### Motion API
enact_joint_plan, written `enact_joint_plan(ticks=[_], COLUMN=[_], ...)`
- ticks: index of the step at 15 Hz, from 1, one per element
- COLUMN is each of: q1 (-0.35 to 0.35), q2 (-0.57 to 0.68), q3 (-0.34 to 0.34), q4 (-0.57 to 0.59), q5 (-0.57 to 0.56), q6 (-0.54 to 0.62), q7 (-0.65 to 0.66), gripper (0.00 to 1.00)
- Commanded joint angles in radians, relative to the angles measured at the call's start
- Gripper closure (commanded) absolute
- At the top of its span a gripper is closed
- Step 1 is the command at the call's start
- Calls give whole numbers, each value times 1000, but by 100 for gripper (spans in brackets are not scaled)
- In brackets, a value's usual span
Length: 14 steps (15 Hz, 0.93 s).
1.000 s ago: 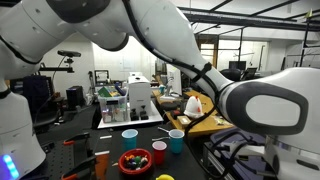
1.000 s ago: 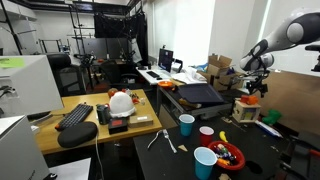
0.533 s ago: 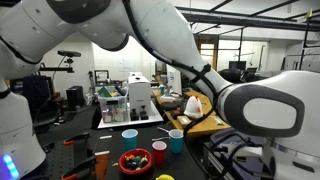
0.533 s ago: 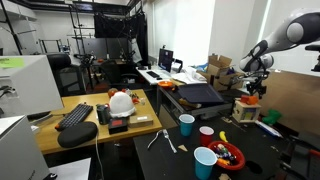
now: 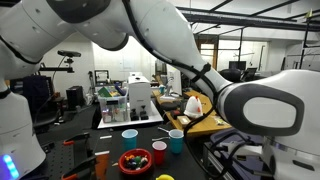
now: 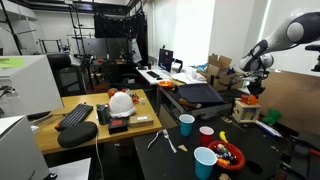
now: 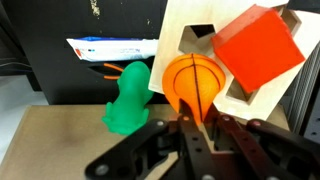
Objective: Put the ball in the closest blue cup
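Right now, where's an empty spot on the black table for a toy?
The table is bare right of the bowl, and between the white sticks and the front blue cup. It's crowded where the red cup, back blue cup and bowl sit close together.

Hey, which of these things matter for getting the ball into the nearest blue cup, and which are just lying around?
For the job:
ball
gripper
blue cup

Just lying about:
second blue cup
red cube
green figure
red cup
bowl
keyboard
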Motion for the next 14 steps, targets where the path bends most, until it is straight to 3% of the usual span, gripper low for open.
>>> enact_joint_plan(ticks=[1,5,8,14], q1=[1,49,72,141], q2=[-78,-211,-348,-571], q3=[16,-28,-18,50], q4=[-62,-119,-190,-415], q5=[-4,-110,-170,-127], q6=[6,19,9,47], q7=[-83,-252,-399,-654], gripper=[100,98,98,98])
